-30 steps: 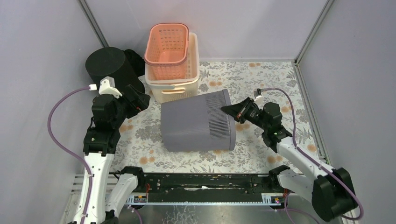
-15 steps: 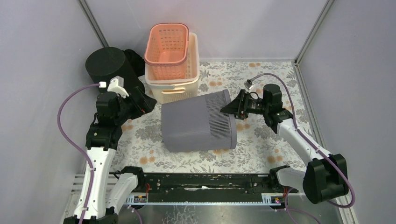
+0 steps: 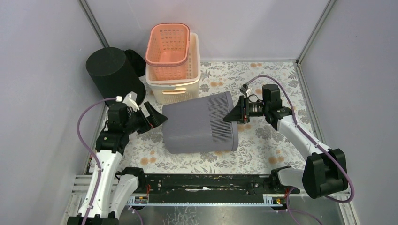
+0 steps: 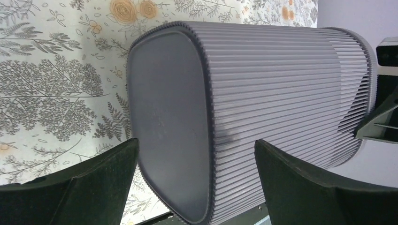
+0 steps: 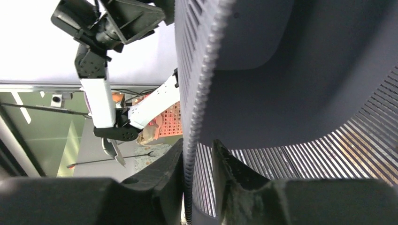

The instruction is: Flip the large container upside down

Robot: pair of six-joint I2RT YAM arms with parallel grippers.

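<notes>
Floral-printed cloth (image 3: 277, 75) covers your table, with pale walls closing it in on three sides. From the top camera, the large grey ribbed plastic container (image 3: 199, 124) lies on its side at the middle of the cloth, with its closed base toward 9 o'clock and its open mouth toward 3 o'clock. At 12 o'clock from it a salmon-pink perforated basket (image 3: 168, 44) sits nested in a cream perforated basket (image 3: 172, 90). At 10 o'clock a black cylindrical bin (image 3: 110, 70) stands against the wall. Your left gripper (image 3: 157, 118) is at the container's 9 o'clock, just beside the base. Your right gripper (image 3: 233, 116) is at its 3 o'clock, at the mouth's rim.

From the left wrist camera, your left pincer stands spread wide and holds nothing. Its two dark fingers (image 4: 94, 183) show at 7 and 5 o'clock of the picture. The smooth grey base (image 4: 169, 117) faces you between and beyond them, apart from both. The ribbed wall runs off toward 3 o'clock.

From the right wrist camera, your right pincer straddles the container's toothed rim (image 5: 195, 117). One finger (image 5: 164, 168) is outside the wall and the other is inside, both close against it. You cannot tell whether they actually clamp it. The hollow grey interior fills the picture from 12 to 4 o'clock.
</notes>
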